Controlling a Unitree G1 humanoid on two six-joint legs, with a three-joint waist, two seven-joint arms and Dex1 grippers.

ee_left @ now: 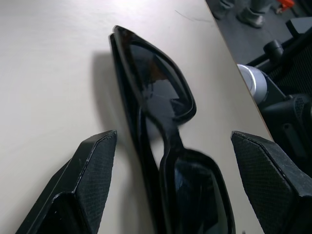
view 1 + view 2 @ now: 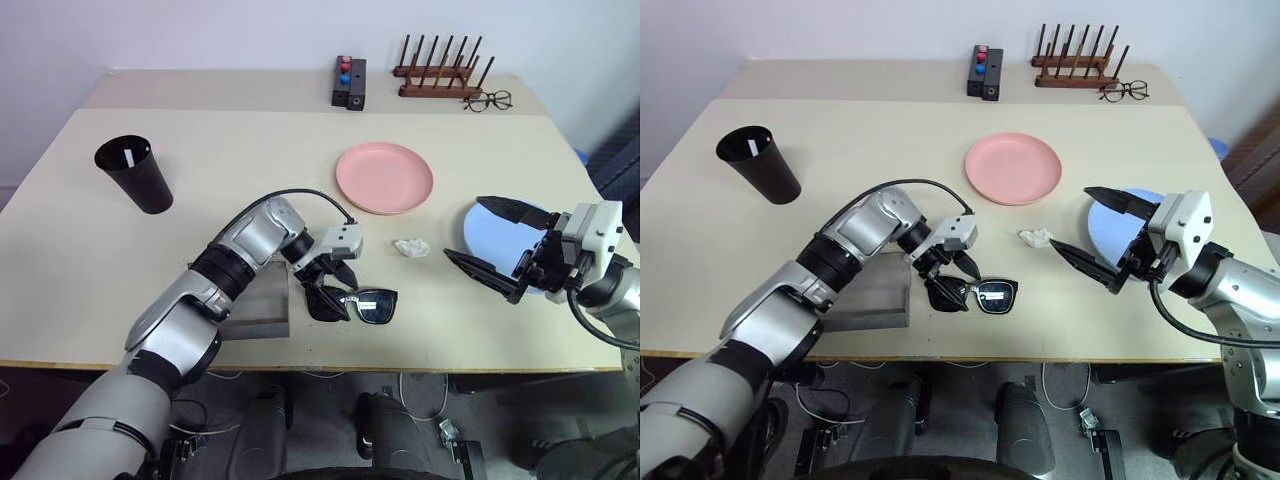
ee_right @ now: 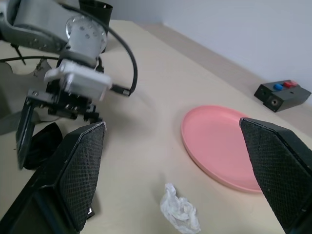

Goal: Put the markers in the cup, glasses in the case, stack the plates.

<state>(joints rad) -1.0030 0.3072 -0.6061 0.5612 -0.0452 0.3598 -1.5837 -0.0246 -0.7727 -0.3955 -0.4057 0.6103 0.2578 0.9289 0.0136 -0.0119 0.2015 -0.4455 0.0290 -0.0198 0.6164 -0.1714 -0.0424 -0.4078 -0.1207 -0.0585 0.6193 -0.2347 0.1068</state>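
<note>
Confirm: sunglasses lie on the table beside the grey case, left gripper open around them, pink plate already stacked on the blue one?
Not stacked. The pink plate lies alone mid-table; the blue plate lies apart by the right gripper, per the left eye view. The rest holds: sunglasses beside the grey case, left gripper open around them.

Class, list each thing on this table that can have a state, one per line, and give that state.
left gripper: open, astride the sunglasses
right gripper: open, holding nothing
sunglasses: on the table, outside the case
case: flat on the table
cup: upright, marker inside
pink plate: unstacked
blue plate: unstacked
</note>
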